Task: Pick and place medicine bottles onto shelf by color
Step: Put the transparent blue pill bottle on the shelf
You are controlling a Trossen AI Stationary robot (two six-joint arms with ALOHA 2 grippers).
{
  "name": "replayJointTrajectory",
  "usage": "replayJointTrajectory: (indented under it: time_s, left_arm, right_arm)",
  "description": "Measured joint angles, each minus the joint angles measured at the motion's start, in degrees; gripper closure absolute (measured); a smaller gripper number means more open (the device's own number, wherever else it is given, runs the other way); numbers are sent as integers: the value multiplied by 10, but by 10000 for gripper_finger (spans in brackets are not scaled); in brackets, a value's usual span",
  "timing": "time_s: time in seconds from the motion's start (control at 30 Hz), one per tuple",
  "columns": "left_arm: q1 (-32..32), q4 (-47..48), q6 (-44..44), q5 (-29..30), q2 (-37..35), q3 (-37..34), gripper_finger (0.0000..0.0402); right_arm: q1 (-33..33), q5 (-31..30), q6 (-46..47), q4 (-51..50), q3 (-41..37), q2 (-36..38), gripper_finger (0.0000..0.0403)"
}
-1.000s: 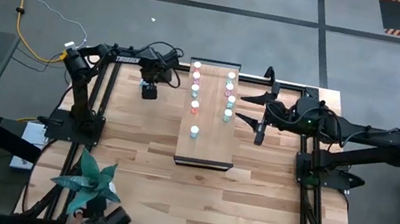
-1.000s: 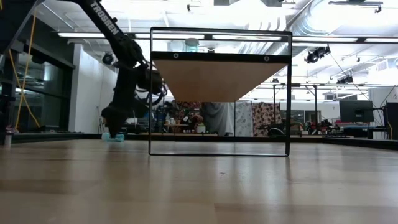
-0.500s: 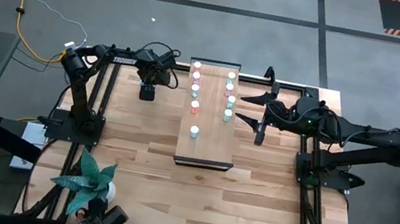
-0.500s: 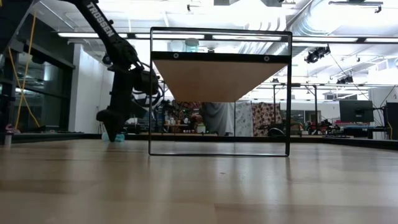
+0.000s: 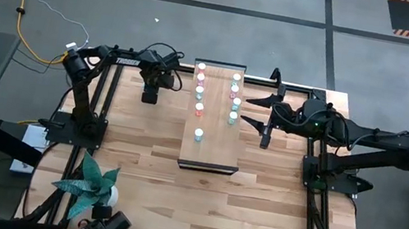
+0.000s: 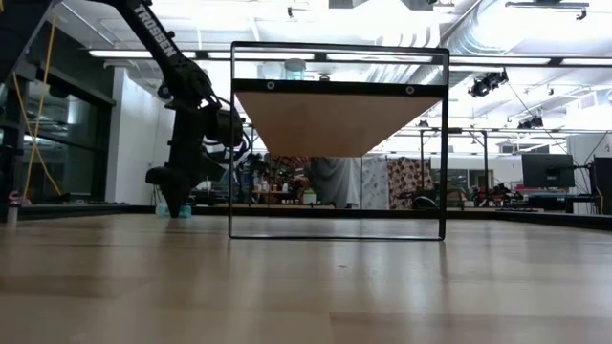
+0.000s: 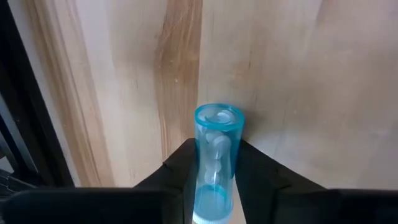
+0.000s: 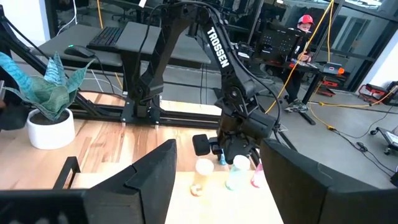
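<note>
A blue bottle [image 7: 216, 163] is sitting between the left hand's [image 5: 150, 95] fingers [image 7: 264, 180], pinched at the tabletop's [image 5: 138, 162] far left, beside the shelf [image 5: 211, 145]. It is lying across the fingers, so a loose pinch could be letting it slide out on the lift. The shelf's edge and its standing bottles [image 5: 199, 90] are near; open wood is lying nearer us. The right hand [image 5: 259, 113] is waiting, spread wide, beside the shelf's other side.
</note>
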State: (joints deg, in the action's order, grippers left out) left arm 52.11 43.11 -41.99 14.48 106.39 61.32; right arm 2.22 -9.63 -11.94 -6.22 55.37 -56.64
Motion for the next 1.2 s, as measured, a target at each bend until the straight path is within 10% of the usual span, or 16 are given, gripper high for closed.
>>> replayJointTrajectory:
  time_s: [0.6,1.2]
  left_arm:
    - [-40,182,118,4,3,148,320]
    - [-151,466,257,58,-45,493,322]
  right_arm:
    - [0,-2,-5,0,0,0,181]
    - [0,-2,-10,0,0,0,181]
